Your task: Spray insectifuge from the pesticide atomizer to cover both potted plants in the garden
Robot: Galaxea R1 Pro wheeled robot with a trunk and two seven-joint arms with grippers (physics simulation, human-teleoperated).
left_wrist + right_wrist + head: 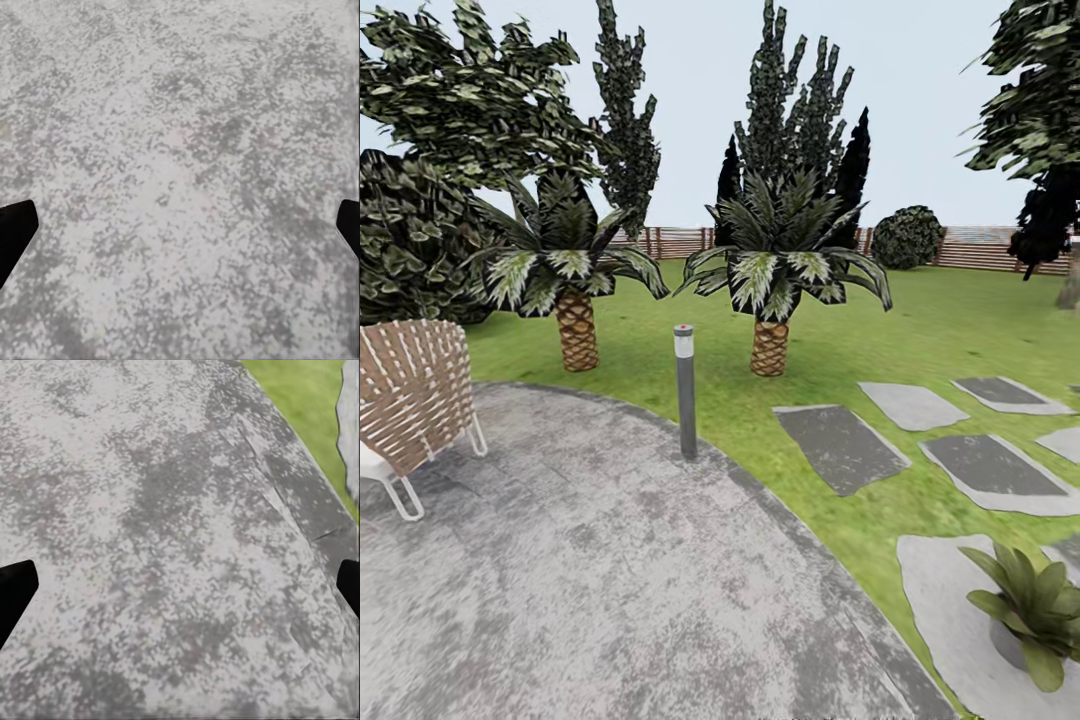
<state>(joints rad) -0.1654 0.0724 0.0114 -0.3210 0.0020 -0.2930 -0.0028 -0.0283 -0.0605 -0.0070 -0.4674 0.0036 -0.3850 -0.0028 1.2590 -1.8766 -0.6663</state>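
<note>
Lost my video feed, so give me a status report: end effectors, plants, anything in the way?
Both end effectors open, empty, over grey paving. One potted plant ahead right on a stepping stone. Lamp post and wicker chair off that line.

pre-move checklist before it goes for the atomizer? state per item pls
1. Atomizer located: not ok, none seen on the patio or lawn.
2. Potted plant located: ok, one potted plant on a stepping stone.
3. Second plant located: not ok.
4. Left gripper empty: ok, fingers wide apart over paving.
5. Right gripper empty: ok, open near the patio edge.
6. Obstacles: bollard light and chair stand on the patio.
</note>
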